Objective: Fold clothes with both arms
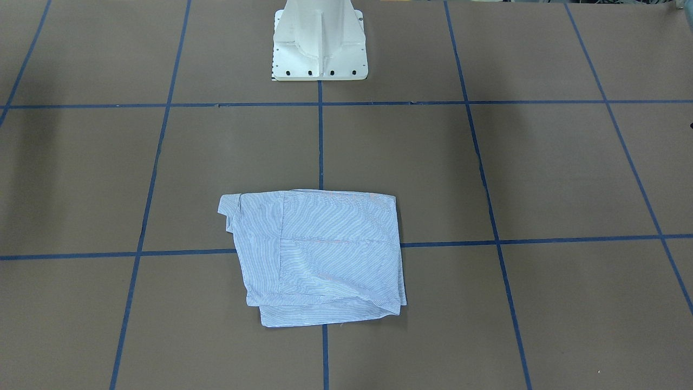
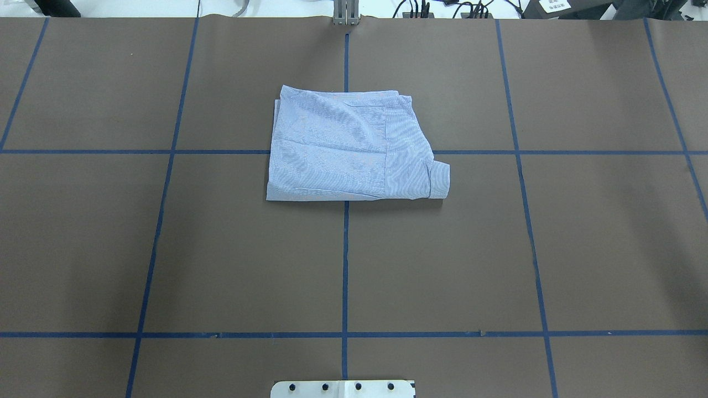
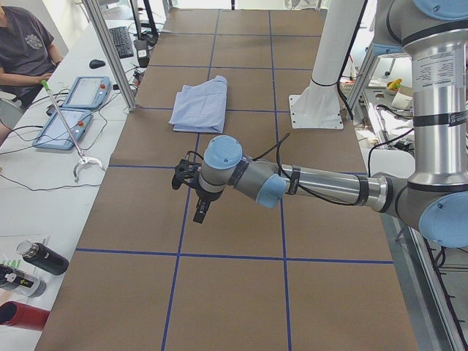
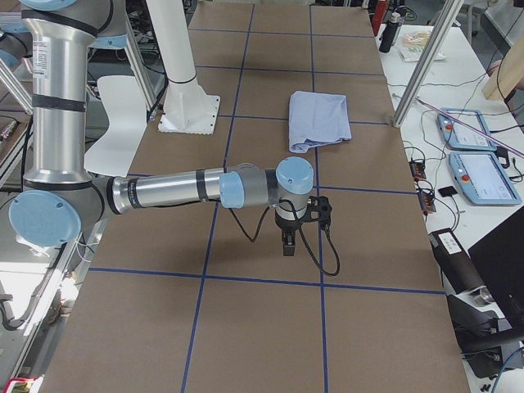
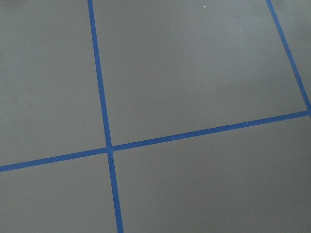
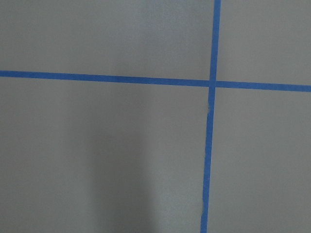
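Note:
The clothes are one light blue-and-white striped shirt [image 1: 319, 254], folded into a flat rectangle on the brown table. It lies on the centre tape line [image 2: 343, 146], with a cuff sticking out at one corner. My left gripper [image 3: 201, 212] hangs above bare table, far from the shirt [image 3: 201, 106]. My right gripper [image 4: 288, 244] hovers over bare table as well, apart from the shirt [image 4: 318, 119]. Both show only in the side views, so I cannot tell whether they are open or shut. Both wrist views hold only table surface and blue tape.
The white pedestal base [image 1: 319, 49] stands behind the shirt. Blue tape lines [image 2: 345, 265] grid the table. A side desk holds teach pendants [image 3: 84, 91] and bottles [image 3: 40, 257], and a person [image 3: 22, 44] sits there.

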Robot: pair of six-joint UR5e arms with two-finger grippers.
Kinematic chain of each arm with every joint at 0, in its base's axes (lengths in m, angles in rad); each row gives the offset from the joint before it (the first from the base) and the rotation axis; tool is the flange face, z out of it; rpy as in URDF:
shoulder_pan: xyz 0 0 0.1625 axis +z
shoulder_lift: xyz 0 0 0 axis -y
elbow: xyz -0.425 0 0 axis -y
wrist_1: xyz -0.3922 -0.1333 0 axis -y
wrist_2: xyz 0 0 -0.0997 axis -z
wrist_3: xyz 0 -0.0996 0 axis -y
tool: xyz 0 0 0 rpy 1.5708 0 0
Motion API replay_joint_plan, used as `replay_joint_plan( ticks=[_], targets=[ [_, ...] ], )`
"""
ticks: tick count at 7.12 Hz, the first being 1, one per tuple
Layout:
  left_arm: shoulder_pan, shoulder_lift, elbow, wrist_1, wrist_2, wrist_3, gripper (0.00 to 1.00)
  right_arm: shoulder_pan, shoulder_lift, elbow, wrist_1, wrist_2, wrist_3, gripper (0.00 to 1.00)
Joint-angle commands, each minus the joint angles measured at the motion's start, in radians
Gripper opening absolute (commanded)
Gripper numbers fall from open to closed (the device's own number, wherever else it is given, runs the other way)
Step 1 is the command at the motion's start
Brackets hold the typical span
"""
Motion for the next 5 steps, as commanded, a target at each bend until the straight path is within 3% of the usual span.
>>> replay_joint_plan(
  ticks=[1,5],
  targets=[
    [0.001,-0.001,-0.009,-0.003,0.001,0.0,1.0,0.0,-0.001,0.0,0.0,0.001,0.0,1.0],
    [-0.001,0.001,-0.015,-0.003,-0.001,-0.002,1.0,0.0,-0.01,0.004,0.0,0.001,-0.009,1.0]
  ],
)
